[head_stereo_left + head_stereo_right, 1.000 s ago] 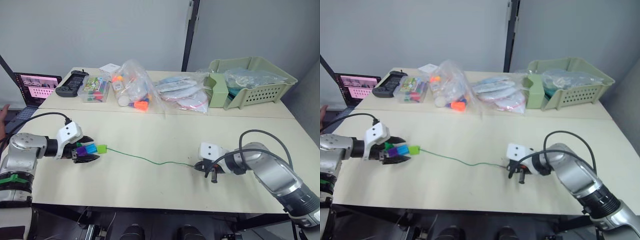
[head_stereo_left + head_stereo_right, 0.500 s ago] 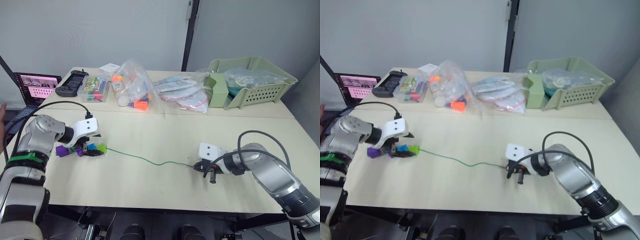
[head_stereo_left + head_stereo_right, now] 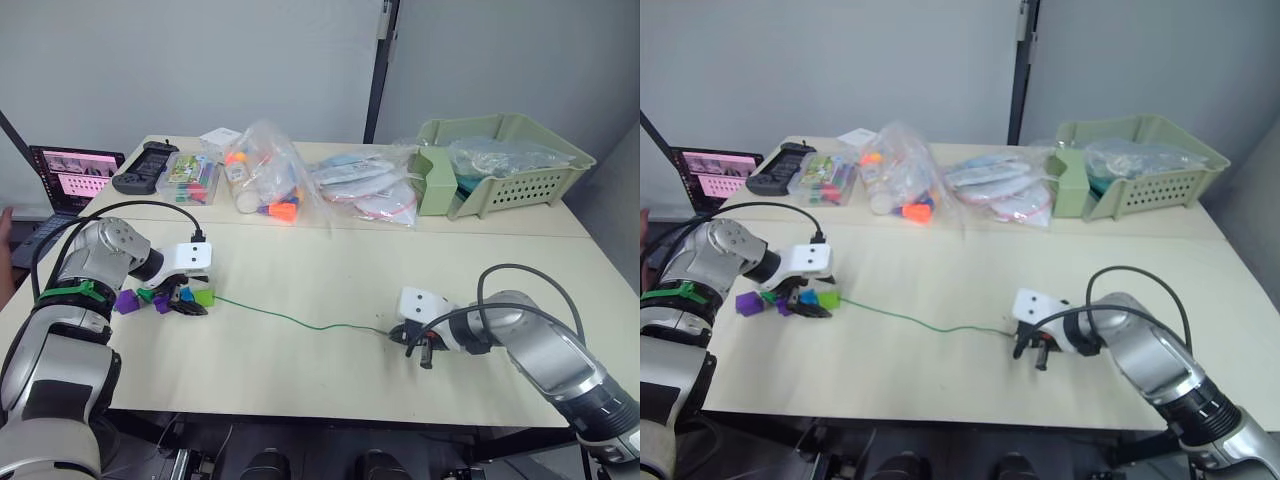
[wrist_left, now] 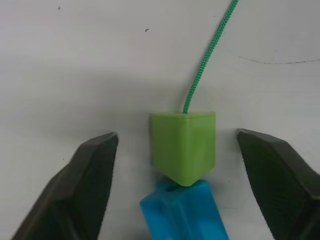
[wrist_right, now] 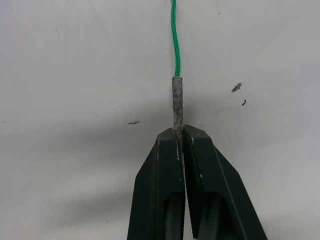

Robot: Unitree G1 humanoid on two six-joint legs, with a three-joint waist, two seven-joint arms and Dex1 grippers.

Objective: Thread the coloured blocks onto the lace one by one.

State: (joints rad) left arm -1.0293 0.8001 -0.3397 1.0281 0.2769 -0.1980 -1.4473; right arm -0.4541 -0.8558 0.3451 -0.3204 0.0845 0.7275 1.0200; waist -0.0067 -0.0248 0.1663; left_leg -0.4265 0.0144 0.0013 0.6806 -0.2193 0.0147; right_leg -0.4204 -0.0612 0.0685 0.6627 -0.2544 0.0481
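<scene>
The green lace [image 3: 300, 322] lies across the table's front half. My right gripper [image 5: 179, 132] is shut on its stiff greyish tip [image 5: 177, 100], low over the table at the right [image 3: 418, 345]. At the lace's left end the coloured blocks lie in a row on the table. The light green block [image 4: 184, 147] is first on the cord, the blue block [image 4: 185, 210] touches it, and purple blocks [image 3: 126, 301] trail to the left. My left gripper [image 3: 190, 302] stands open, one black finger [image 4: 90, 175] on each side of the light green block and touching neither side.
Clear bags of toys [image 3: 265, 180] and flat packets [image 3: 365, 190] sit at the back middle. A green basket [image 3: 505, 160] stands at the back right. A laptop [image 3: 70, 175] and a black controller [image 3: 145, 165] are at the back left. A person's hand [image 3: 5, 225] shows at the left edge.
My left arm has swung inward and the row of blocks still lies on the table with the fingers apart. My right gripper has stayed put.
</scene>
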